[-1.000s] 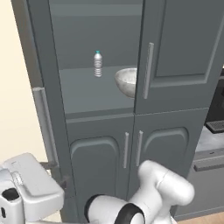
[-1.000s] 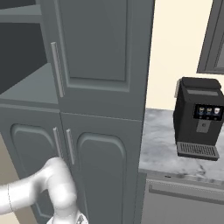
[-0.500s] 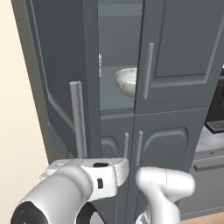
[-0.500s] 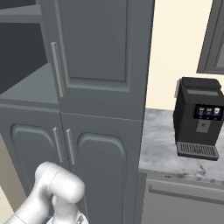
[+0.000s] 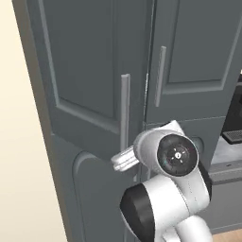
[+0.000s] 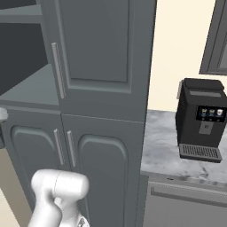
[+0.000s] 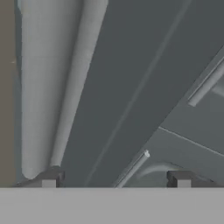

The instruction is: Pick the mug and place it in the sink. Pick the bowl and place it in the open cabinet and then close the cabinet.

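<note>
Left upper cabinet door (image 5: 90,80) has swung nearly shut since a second ago; bowl now hidden behind it, presumably on the shelf. Gripper (image 7: 116,180) jaws spread, gripping nothing, close to the door face. Judgement: final push left, task nearly done.

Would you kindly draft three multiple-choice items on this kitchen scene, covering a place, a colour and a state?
1. Where does the coffee machine stand?
A. on the counter right of the cabinet
B. inside the cabinet
C. on the floor

2. What colour is the cabinet?
A. white
B. dark grey
C. green

3. How do the gripper fingers stand?
A. shut on a handle
B. apart, holding nothing
C. shut on a mug

Answers: 1 A, it sits on the marbled counter; 2 B, every door is dark grey; 3 B, the hand view shows the tips wide apart with nothing between them.
</note>
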